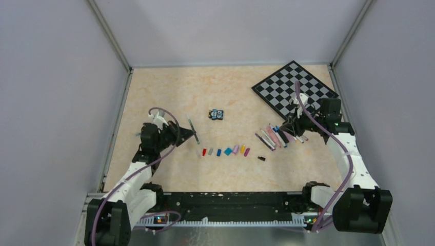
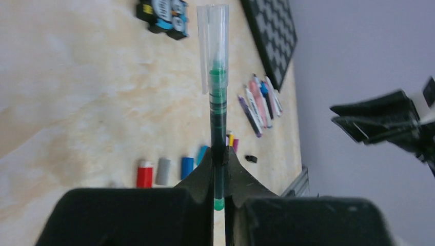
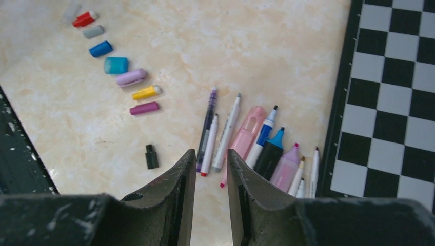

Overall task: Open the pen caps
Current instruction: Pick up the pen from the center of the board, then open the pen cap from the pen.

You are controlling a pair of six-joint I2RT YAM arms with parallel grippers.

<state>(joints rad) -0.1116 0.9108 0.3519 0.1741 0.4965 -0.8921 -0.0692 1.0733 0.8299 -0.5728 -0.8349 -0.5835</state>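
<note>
My left gripper (image 2: 219, 154) is shut on a thin green pen (image 2: 218, 113) whose clear cap (image 2: 214, 36) is still on; it shows in the top view (image 1: 193, 132) held above the table. A row of loose pen caps (image 1: 225, 151), red, grey, blue, teal, pink, yellow, magenta, lies mid-table, with a black cap (image 1: 261, 159) apart; they also show in the right wrist view (image 3: 117, 65). Several uncapped pens (image 3: 246, 136) lie beside the chessboard. My right gripper (image 3: 211, 156) is open and empty, hovering above those pens.
A chessboard (image 1: 295, 87) lies at the back right. A small black-blue-white toy block (image 1: 217, 114) sits at mid-table. Grey walls close in the table on three sides.
</note>
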